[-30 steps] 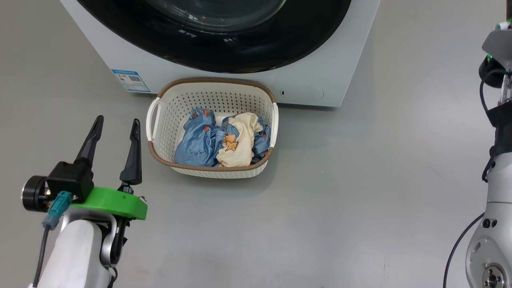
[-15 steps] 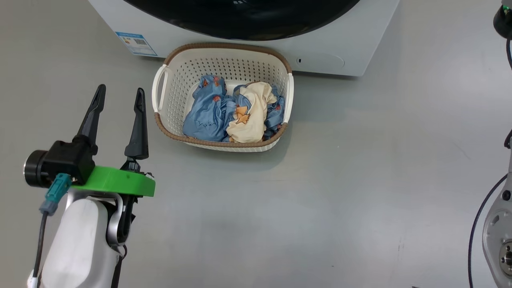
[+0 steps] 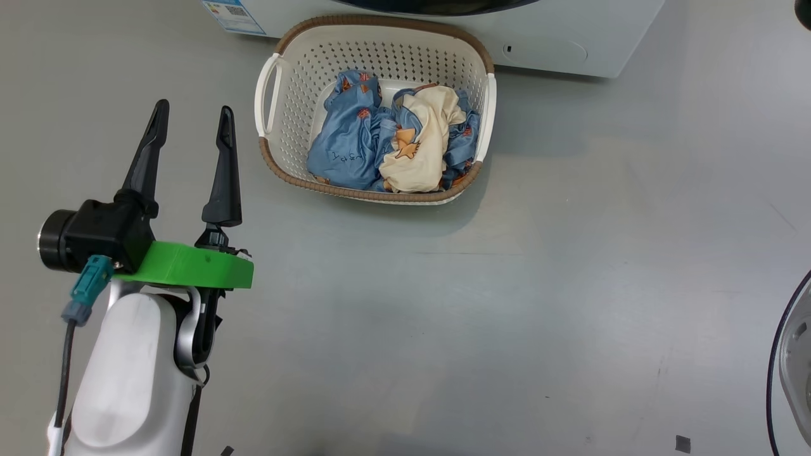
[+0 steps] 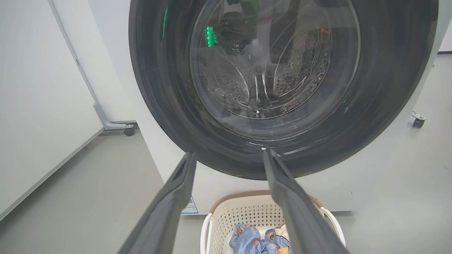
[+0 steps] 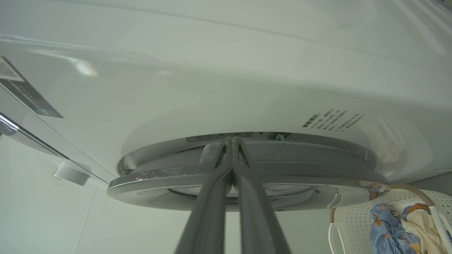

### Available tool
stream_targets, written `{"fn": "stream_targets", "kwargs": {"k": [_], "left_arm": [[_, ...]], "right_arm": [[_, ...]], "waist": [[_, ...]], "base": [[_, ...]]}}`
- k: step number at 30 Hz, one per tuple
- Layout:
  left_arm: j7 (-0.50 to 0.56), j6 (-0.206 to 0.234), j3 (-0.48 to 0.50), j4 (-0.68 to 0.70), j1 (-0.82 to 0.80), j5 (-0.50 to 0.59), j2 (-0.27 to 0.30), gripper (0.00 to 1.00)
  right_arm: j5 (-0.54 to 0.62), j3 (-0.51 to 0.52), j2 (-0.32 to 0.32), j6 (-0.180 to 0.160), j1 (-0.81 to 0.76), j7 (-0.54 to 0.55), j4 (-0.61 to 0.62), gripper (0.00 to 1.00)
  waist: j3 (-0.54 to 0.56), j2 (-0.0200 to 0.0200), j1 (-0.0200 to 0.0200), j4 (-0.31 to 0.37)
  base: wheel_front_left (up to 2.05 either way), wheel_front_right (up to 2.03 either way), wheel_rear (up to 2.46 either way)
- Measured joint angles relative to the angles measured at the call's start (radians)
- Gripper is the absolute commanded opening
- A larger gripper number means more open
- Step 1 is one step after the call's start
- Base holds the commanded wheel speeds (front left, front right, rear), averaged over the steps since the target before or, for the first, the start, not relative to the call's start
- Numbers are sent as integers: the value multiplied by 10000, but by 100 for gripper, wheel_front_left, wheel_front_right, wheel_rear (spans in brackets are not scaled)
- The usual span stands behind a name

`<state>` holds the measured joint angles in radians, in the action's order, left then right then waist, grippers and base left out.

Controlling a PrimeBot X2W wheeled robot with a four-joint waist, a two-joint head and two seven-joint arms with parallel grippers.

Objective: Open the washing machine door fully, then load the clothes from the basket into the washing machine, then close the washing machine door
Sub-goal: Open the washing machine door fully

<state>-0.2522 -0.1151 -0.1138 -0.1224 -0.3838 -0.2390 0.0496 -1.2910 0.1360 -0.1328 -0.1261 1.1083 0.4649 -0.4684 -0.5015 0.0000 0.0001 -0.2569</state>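
Note:
The basket [image 3: 272, 136] stands on the floor against the washing machine [image 3: 570, 38], with the clothes [image 3: 393, 142], light blue and cream, heaped in it. My left gripper [image 3: 193, 109] hovers open and empty to the basket's left. Its wrist view faces the washing machine door [image 4: 169, 106], which stands slightly ajar, with the basket [image 4: 226, 218] and clothes [image 4: 252, 240] below the open left gripper [image 4: 229, 153]. My right gripper [image 5: 231, 140] is shut, its tips at the rim of the door [image 5: 300, 176] where it stands off from the white front. The basket [image 5: 353, 225] and clothes [image 5: 406, 220] show at lower right.
Grey floor spreads in front of and to the right of the basket. A white panel on casters [image 4: 42, 106] stands left of the machine. A blue label [image 3: 234, 11] marks the machine's lower left corner. A pale part of my right arm [image 3: 795, 361] crosses the right edge.
The head camera has tilted down, so machine and basket have slid up the picture. Left gripper stays open beside the basket. Nothing was taken hold of or let go.

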Motion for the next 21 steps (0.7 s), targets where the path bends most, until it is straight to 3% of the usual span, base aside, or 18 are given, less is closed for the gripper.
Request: {"fn": "stream_targets", "kwargs": {"k": [21], "left_arm": [[0,-46,-159,-2,-311,-4,-244,100]], "right_arm": [[614,-79,-119,0,1119,261,-677,0]], "waist": [[-716,0,0,-643]], "base": [[0,0,0]]}}
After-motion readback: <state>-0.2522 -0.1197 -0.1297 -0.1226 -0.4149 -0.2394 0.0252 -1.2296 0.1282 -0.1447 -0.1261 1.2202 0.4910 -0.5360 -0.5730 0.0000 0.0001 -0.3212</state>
